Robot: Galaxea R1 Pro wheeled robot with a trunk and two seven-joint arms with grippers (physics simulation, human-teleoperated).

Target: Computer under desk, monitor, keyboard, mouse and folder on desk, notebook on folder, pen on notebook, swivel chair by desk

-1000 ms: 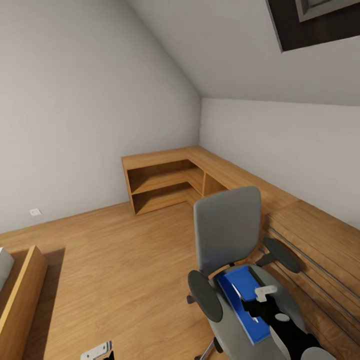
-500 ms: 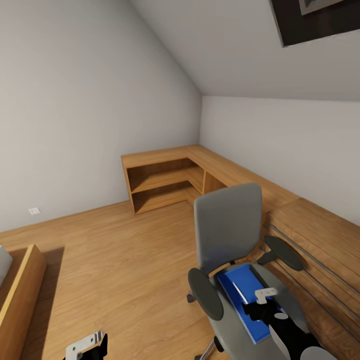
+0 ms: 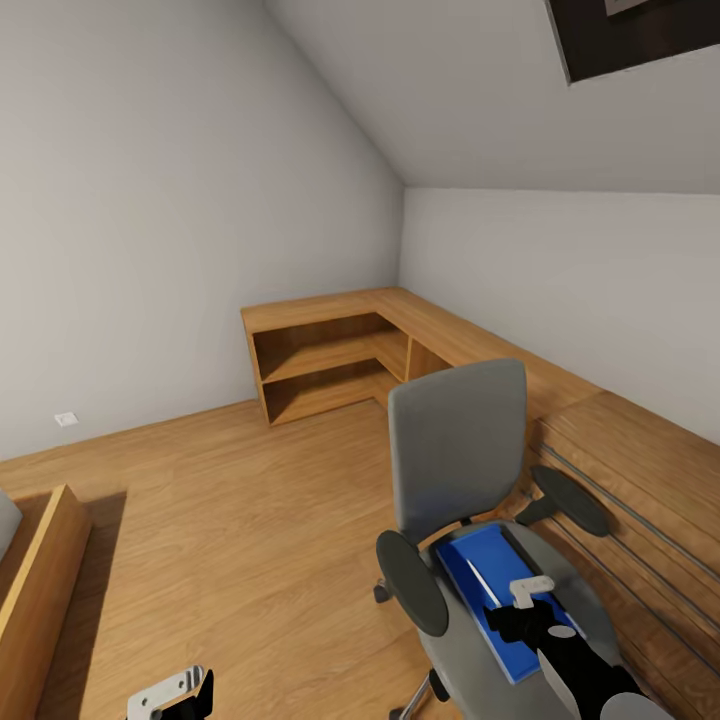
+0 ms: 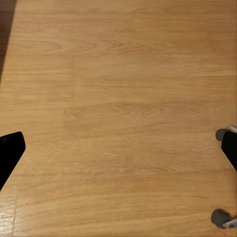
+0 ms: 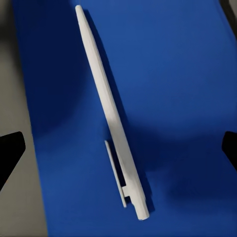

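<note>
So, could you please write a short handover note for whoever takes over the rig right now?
Right gripper: open, empty, hovering over the swivel chair seat, fingers either side of the pen.
Left gripper: open, empty, well above the wood floor.
The folder lies on the chair seat, with the pen on top of it. The chair stands beside a low wooden built-in unit.
Done: nothing can be confirmed from these views.
Left: move the folder to the desk, stack the notebook and pen on it, place the chair by the desk, then check the computer, monitor, keyboard and mouse.
</note>
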